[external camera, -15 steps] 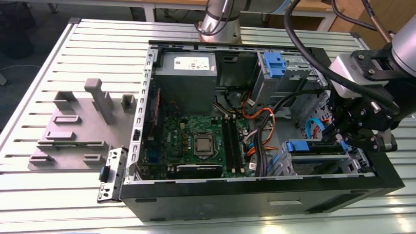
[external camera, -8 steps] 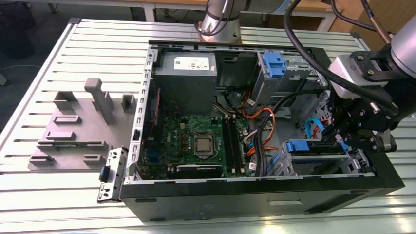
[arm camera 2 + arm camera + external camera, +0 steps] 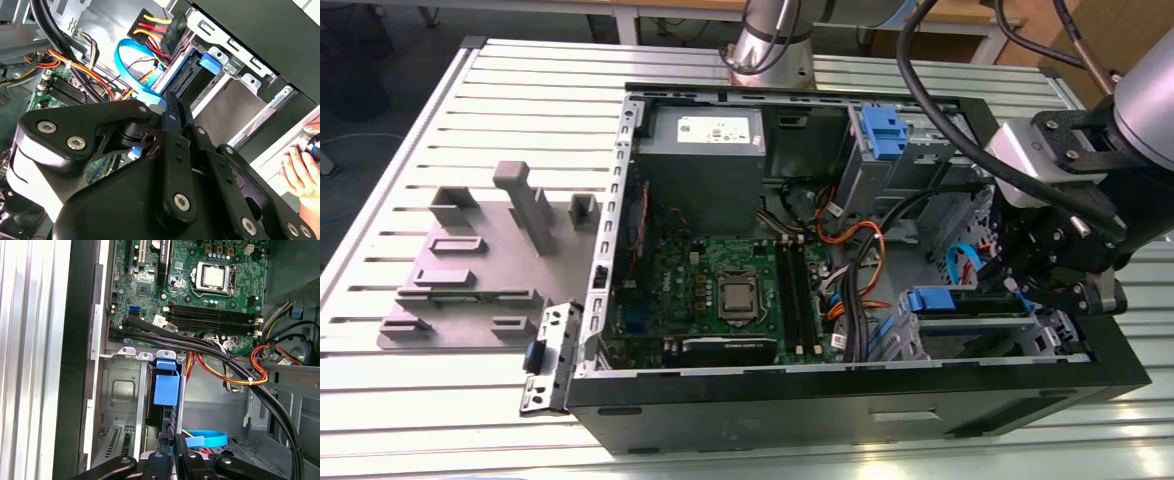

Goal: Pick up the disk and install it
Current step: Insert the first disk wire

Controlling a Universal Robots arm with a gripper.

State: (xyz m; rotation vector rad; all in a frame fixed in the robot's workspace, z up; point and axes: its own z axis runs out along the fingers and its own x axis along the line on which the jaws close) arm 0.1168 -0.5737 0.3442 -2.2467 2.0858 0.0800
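Gripper (image 3: 169, 441) pinches narrowly on the disk (image 3: 166, 389), which stands partly inside the drive bay (image 3: 122, 390) at the case (image 3: 854, 400) corner; seating looks unfinished.

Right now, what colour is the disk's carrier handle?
Blue, seen on the disk most clearly in the first wrist view.

Pale slatted metal table (image 3: 400, 420) spreading across the exterior view, grey floor (image 3: 420, 45) showing at eleven o'clock, wooden furniture (image 3: 1141, 30) standing at one o'clock, even light falling throughout
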